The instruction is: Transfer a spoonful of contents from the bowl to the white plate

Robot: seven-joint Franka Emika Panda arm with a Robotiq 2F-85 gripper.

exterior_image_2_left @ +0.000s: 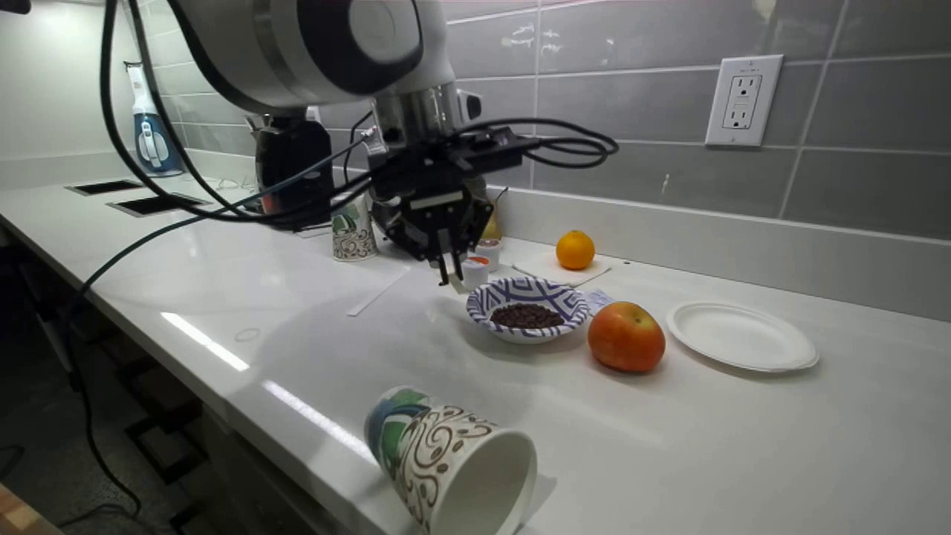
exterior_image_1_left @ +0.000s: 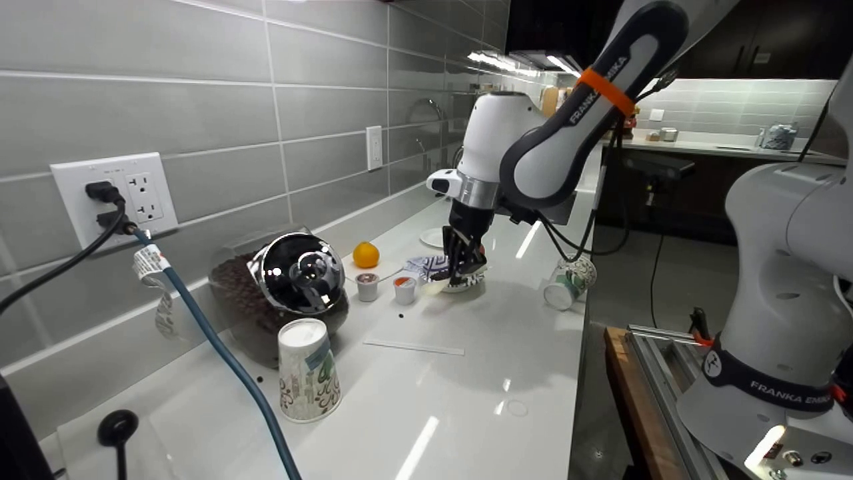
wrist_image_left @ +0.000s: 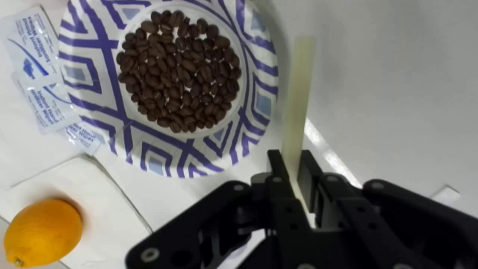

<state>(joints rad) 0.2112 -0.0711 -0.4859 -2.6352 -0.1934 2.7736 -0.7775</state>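
Observation:
The bowl (exterior_image_2_left: 568, 296) is whitish with a blue-purple patterned rim and holds brown coffee beans. It also shows in the wrist view (wrist_image_left: 263, 102) and, partly behind the fingers, in an exterior view (exterior_image_1_left: 474, 277). The plain white plate (exterior_image_2_left: 743, 336) lies beyond a red apple-like fruit; it also shows in an exterior view (exterior_image_1_left: 433, 237). My gripper (wrist_image_left: 295, 155) is shut on a pale, flat strip-like utensil (wrist_image_left: 300, 89), which points away from the fingers beside the bowl's rim. In an exterior view the gripper (exterior_image_2_left: 448, 273) is above the counter beside the bowl, holding the utensil (exterior_image_2_left: 455, 281) tip-down.
The red fruit (exterior_image_2_left: 626, 336) stands between bowl and plate. An orange fruit (exterior_image_2_left: 575, 250) sits on a napkin (wrist_image_left: 86, 194). Wipe packets (wrist_image_left: 30, 45) lie against the bowl. Two small white pods (exterior_image_1_left: 404, 291) stand nearby. A patterned cup (exterior_image_2_left: 446, 453) lies near the counter edge; another cup (exterior_image_1_left: 308, 373) stands.

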